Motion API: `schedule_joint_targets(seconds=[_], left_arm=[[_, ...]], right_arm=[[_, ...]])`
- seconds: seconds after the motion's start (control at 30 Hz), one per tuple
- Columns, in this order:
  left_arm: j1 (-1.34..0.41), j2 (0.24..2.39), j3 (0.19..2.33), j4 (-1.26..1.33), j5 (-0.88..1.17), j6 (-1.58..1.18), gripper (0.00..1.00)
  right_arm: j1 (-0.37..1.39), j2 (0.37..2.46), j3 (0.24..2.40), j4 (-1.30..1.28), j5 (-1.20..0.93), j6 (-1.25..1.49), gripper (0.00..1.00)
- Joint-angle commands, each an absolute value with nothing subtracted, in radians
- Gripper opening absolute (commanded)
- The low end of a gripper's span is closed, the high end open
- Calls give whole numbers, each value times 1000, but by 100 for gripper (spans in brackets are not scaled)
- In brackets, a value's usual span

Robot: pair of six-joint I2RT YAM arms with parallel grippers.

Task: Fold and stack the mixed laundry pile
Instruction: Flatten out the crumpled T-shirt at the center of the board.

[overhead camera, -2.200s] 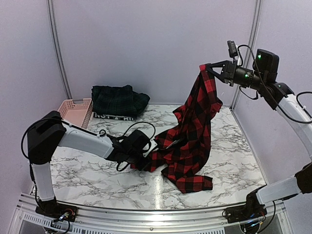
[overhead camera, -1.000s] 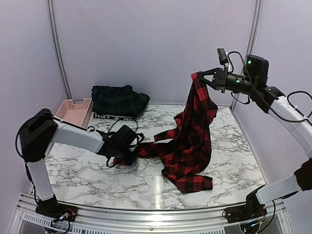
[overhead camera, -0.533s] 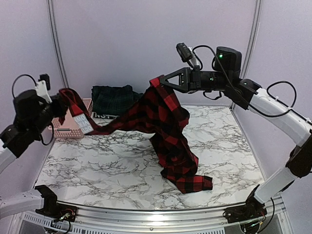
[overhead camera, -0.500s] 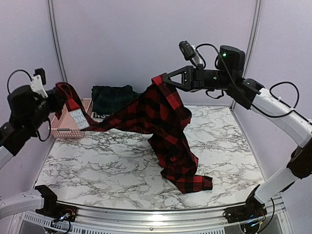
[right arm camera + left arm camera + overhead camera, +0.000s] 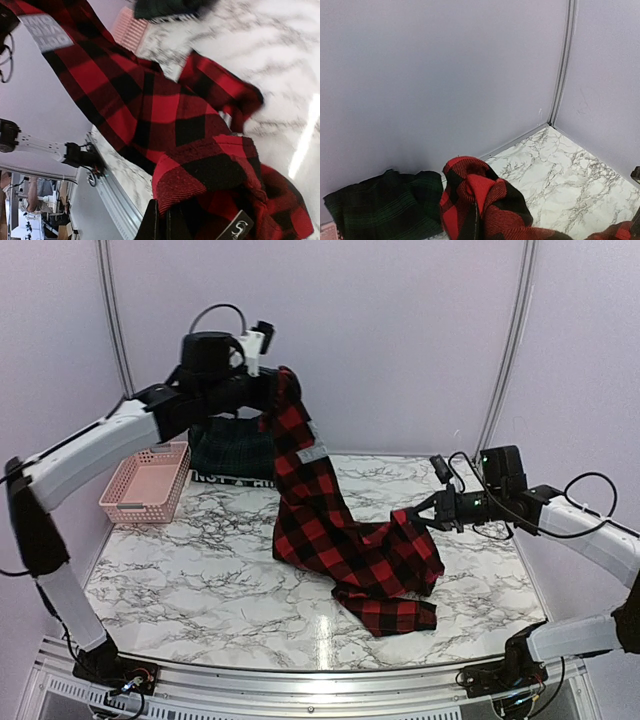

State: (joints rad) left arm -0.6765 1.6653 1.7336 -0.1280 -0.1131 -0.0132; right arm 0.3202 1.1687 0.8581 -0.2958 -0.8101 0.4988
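The red-and-black checked shirt (image 5: pixel 330 530) is hanging in a long diagonal right now. Its top end is up in the air near the back wall, and the rest is draping down onto the marble table (image 5: pixel 200 570) and bunching in a heap toward the front right.

The left gripper (image 5: pixel 275 380) is pinching that top end, jaws pressed tight on a wad of cloth. The right gripper (image 5: pixel 408 520) is nipping another edge lower down, well above the tabletop, also clamped on fabric.

The other laundry is sitting at the back: a dark green plaid piece (image 5: pixel 235 445) resting on a navy piece (image 5: pixel 235 478) with a white lettered band, right beside the pink basket (image 5: pixel 145 485).

I'm reading this as the shake-out step, getting the shirt opened up before any real folding is happening. Nothing's looking flat yet. Next move is probably going to need the right gripper opened to let go of the shirt while the left keeps holding it up, then the cloth lowered onto bare marble without dragging that front heap under.

Pose-wise, the left arm is stretching up high and across toward the middle. The right arm is sitting lower, its forearm running roughly level and pointing in at the centre.
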Motion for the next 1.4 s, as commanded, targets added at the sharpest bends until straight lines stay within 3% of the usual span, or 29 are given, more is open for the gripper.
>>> schedule_joint_targets(seconds=[0.0, 0.07, 0.1, 0.23, 0.27, 0.3, 0.4, 0.53, 0.8, 1.1, 1.2, 1.37], left_arm=[[-731, 1898, 2007, -174, -95, 69, 0], [-749, 1960, 2095, -164, -36, 52, 0], [-759, 1981, 2127, -161, -20, 46, 0], [-783, 2006, 2161, -163, -10, 43, 0], [-783, 2005, 2160, -165, -16, 42, 0], [-783, 2003, 2161, -170, -21, 40, 0], [-782, 1984, 2163, -170, -25, 41, 0], [-783, 1951, 2174, -163, -17, 57, 0], [-782, 1925, 2177, -158, -5, 75, 0], [-783, 1908, 2157, -159, -5, 93, 0], [-782, 1907, 2161, -157, -14, 92, 0], [-783, 1892, 2169, -156, -40, 89, 1]], right_arm=[[259, 1126, 847, -468, -604, 378, 0], [228, 1127, 844, -545, -525, 331, 2], [213, 1130, 850, -572, -519, 306, 16], [202, 1052, 930, -610, -503, 191, 86], [204, 1013, 934, -582, -484, 167, 96], [204, 972, 922, -533, -474, 156, 98], [204, 929, 865, -363, -530, 148, 99], [232, 1027, 823, -161, -589, 122, 94], [306, 1277, 918, -123, -634, -150, 88], [333, 1459, 1018, -20, -684, -138, 79], [342, 1519, 1042, -9, -733, -124, 61], [345, 1607, 1121, -59, -759, -117, 9]])
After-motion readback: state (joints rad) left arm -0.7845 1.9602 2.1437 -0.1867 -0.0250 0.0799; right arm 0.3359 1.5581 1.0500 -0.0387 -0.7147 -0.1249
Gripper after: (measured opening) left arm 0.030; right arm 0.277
